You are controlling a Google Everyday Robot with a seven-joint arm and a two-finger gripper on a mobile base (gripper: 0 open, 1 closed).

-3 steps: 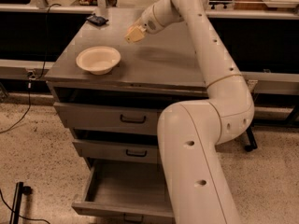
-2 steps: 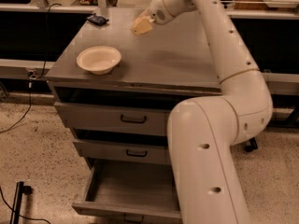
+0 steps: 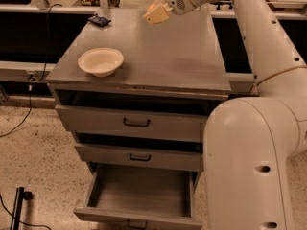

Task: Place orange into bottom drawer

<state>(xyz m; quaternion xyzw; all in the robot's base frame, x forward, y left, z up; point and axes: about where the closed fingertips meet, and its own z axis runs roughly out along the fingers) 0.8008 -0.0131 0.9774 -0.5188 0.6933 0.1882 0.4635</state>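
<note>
Since a second ago the gripper [image 3: 156, 14] has drifted toward the far edge of the cabinet top [image 3: 182, 56] and slightly right. The bulky arm [image 3: 249, 166] has swung right, uncovering more of the drawer fronts. At the left, the cream bowl [image 3: 100, 61] sits near the front edge, with a small dark object [image 3: 99, 19] well behind it at the back corner. Further right the gripper hangs over the far part of the top; how far open it is cannot be told. A faint orange patch at its upper left edge is probably the orange [image 3: 151, 6], right against the gripper. Below, the bottom drawer [image 3: 144, 190] stands pulled out, the fruit not yet in it. The step in hand looks like the pick-up. The next move calls for bringing the fruit forward past the front edge and down into the open drawer, clear of the upper drawers [image 3: 136, 123].
</note>
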